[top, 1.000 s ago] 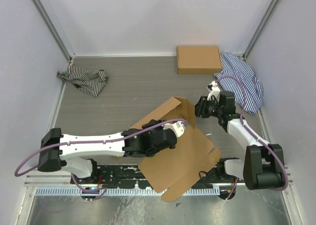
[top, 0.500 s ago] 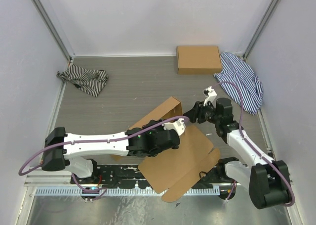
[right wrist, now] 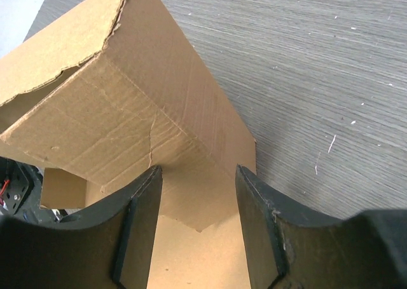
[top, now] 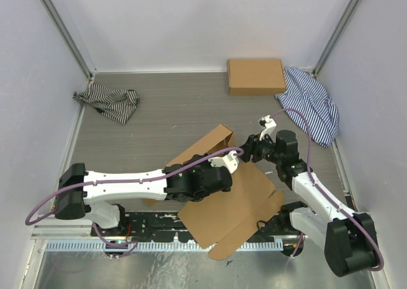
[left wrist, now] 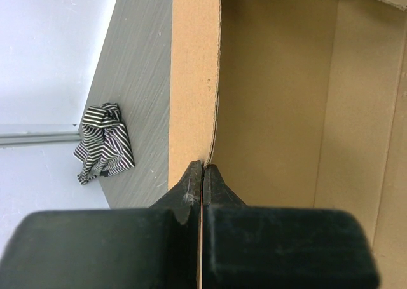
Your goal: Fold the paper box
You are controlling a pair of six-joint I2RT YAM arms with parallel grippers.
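The paper box [top: 245, 203] lies half-opened at the near edge of the tabletop [top: 165, 111], between both arms. The left fingers [left wrist: 219, 188] are pinched tight on 1 raised wall's edge. The right fingers [right wrist: 141, 222] stand apart, straddling a flap corner.

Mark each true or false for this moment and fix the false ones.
1. The left gripper is clamped shut on a wall of the paper box. True.
2. The right gripper is shut. False: its fingers stand apart at a box flap.
3. The other cardboard box lies beside the blue striped cloth. True.
4. The black-and-white striped cloth lies on the paper box. False: it lies apart, at the table's far left.
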